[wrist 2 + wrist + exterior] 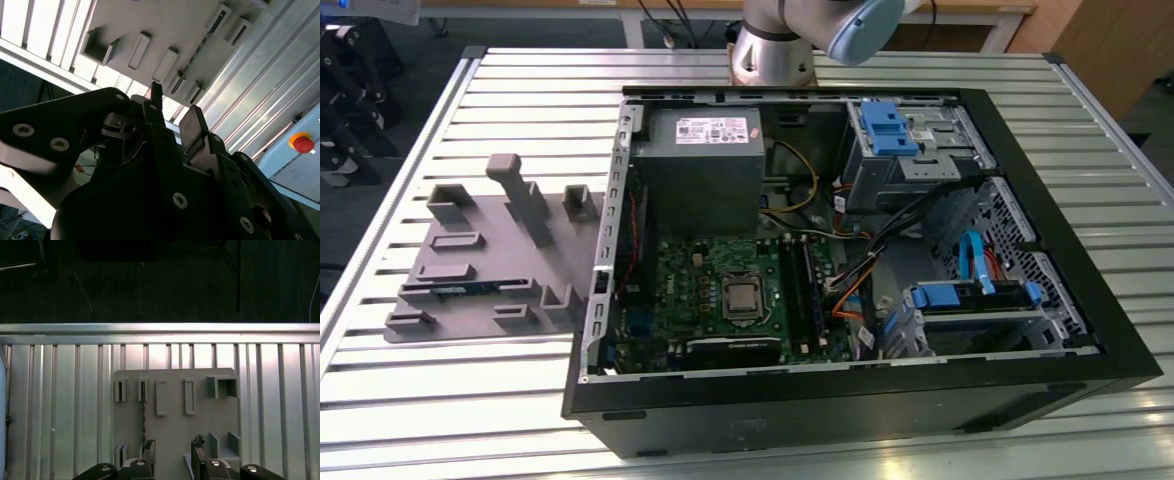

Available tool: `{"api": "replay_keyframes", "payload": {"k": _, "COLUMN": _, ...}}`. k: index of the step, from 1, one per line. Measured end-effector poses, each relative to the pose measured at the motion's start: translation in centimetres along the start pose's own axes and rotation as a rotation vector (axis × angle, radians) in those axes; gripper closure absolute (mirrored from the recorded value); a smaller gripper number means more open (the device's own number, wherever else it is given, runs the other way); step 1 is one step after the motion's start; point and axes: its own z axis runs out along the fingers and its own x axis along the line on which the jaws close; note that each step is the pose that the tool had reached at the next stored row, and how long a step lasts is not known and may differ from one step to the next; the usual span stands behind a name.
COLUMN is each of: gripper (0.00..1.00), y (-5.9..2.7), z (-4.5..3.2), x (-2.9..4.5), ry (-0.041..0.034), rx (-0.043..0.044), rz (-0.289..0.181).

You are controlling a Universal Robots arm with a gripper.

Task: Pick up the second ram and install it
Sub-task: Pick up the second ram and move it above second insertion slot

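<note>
Gripper: fingers apart, empty, above grey fixture plate. Second ram: thin dark strip, edge-on in plate slot.

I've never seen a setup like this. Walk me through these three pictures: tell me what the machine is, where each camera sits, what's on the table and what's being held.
The machine is a robot arm with a two-fingered gripper. The exterior view comes from a camera off the arm, looking onto a slatted metal table. On the table lies an open computer case with its green motherboard exposed. Toward the exterior view's left is a grey holder with slots.

Both wrist views come from cameras riding on the arm, looking past the gripper at that holder. What appears to be the second ram, a thin stick, stands on edge in one slot. The gripper is open above the holder and holds nothing.
</note>
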Motion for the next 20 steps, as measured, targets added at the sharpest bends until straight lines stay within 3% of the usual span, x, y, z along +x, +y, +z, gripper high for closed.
{"api": "replay_keyframes", "payload": {"k": 20, "gripper": 0.58, "y": -0.04, "z": 0.87, "x": 0.03, "ry": 0.0000, "rx": -0.0001, "rz": 0.000}}
